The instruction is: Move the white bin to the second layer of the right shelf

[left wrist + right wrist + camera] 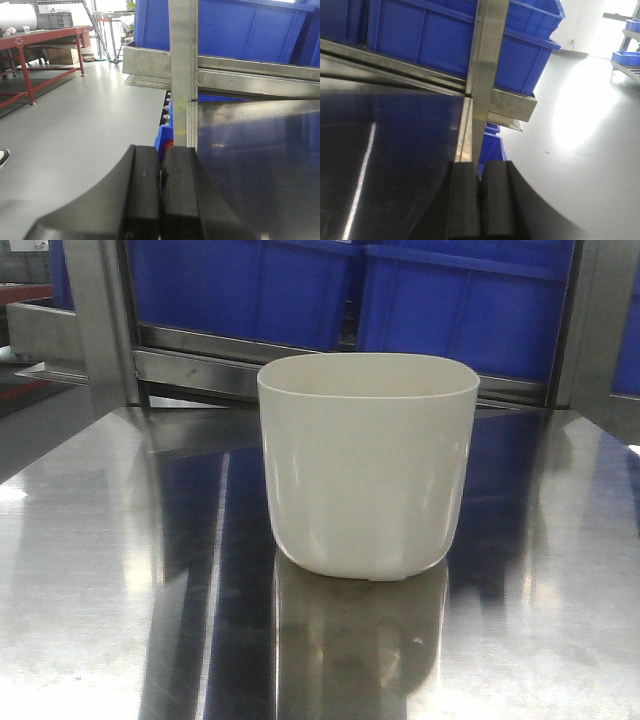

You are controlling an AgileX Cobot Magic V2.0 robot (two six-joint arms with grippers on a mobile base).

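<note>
A polished steel tabletop (pixel 100 570) fills the near ground and mirrors the two blue crates (pixel 250 290) that sit side by side above a steel rail (pixel 200 370) along the far edge. A grey steel upright (pixel 100 320) stands at the far left.

In the left wrist view, a red workbench (pixel 40 37) stands far left on the grey floor (pixel 85 120). Cardboard boxes (pixel 62 55) lie beneath it, and a large white roll (pixel 17 17) is near its far end. A shoe tip (pixel 3 157) shows at the left edge.

In the right wrist view, a lower blue crate (pixel 492 147) sits below the tabletop's right edge, and more blue bins (pixel 626 56) stand far right.
</note>
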